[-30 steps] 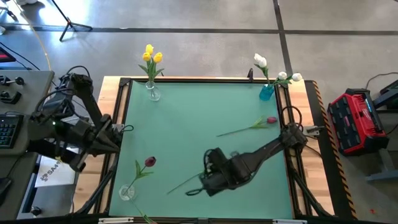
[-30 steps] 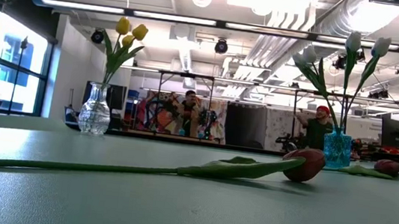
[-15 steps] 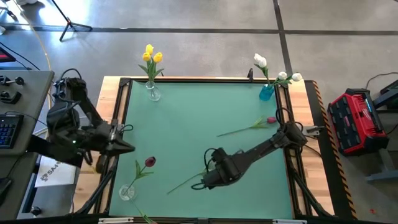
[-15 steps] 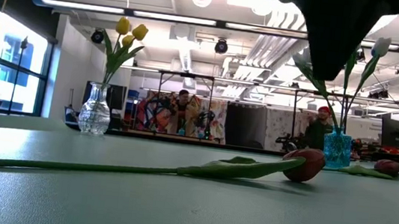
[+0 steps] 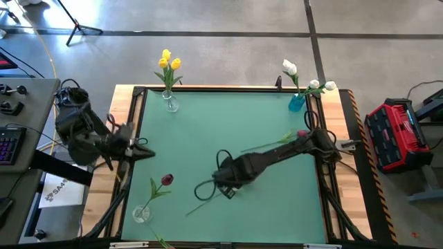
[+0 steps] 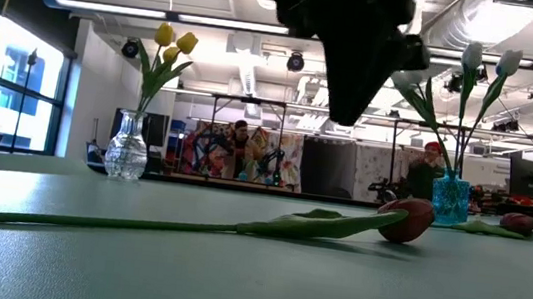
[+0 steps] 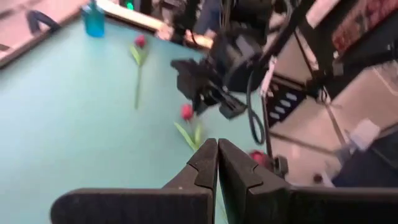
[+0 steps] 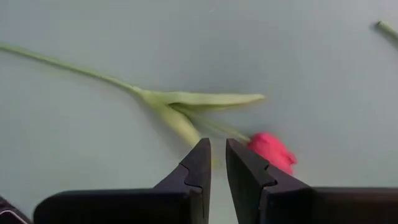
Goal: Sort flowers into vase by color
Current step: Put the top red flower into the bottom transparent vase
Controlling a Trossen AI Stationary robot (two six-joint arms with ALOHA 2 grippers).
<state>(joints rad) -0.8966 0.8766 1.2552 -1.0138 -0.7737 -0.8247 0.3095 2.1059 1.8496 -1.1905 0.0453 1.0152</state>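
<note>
A dark red tulip lies flat on the green table; its stem (image 5: 201, 205) shows in the high view and its head (image 8: 272, 152) and leaves (image 8: 193, 102) in the right wrist view. My right gripper (image 8: 217, 144) hovers above it, pointing down, shut but for a narrow slit, touching nothing. A second red tulip (image 5: 279, 141) lies near the right edge. A third (image 5: 166, 180) stands in a small clear vase (image 5: 141, 214). Yellow tulips (image 5: 168, 61) fill a clear vase and white tulips (image 5: 304, 79) a blue vase. My left gripper (image 5: 145, 153) is moving, shut, at the table's left edge.
The clear vase (image 5: 169, 104) and blue vase (image 5: 297, 103) stand at the far edge. A loose green stem (image 5: 163, 242) lies at the near edge. A raised frame (image 5: 228, 88) rims the table. A red tulip lies near the middle of the mat. People show far off in the room (image 6: 428, 168).
My right gripper has come down over the near middle of the table, and now stands over the lying tulip's head; in the low view it has come into sight from above. My left gripper has edged rightward over the table's left edge. The flowers have not moved.
</note>
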